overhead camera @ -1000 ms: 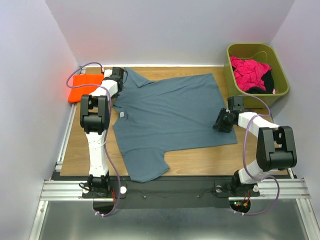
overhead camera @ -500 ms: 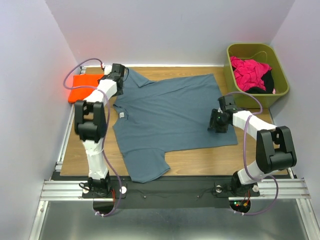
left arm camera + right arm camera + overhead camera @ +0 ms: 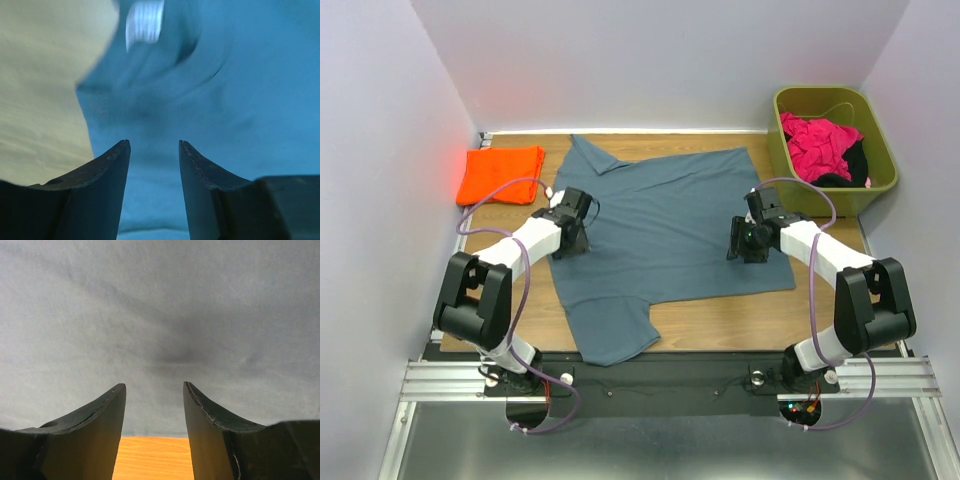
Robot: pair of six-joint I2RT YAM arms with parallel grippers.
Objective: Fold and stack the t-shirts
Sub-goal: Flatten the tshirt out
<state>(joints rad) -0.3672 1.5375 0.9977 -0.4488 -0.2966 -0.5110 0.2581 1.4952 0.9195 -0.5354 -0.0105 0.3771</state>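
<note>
Folding stands half done: the orange t-shirt (image 3: 500, 172) lies folded, far-left of the blue-grey t-shirt (image 3: 660, 230), which sprawls flat on the desk (image 3: 720, 315) — unfolded, unstacked. Both arms' jaws hang parted, grasping nothing. Since earlier, the left arm (image 3: 535, 235) has left the blue-grey t-shirt's far-left shoulder for its collar; the right arm (image 3: 800, 240) has crept inward.

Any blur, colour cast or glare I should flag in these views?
Left wrist: motion-blurred, heavy blue cast, the neck label on the blue-grey t-shirt smeared. Right wrist: sharp, a soft shadow on the cloth ahead of the right claw. Top external: evenly lit, the orange t-shirt oversaturated, tinting the wall red.
</note>
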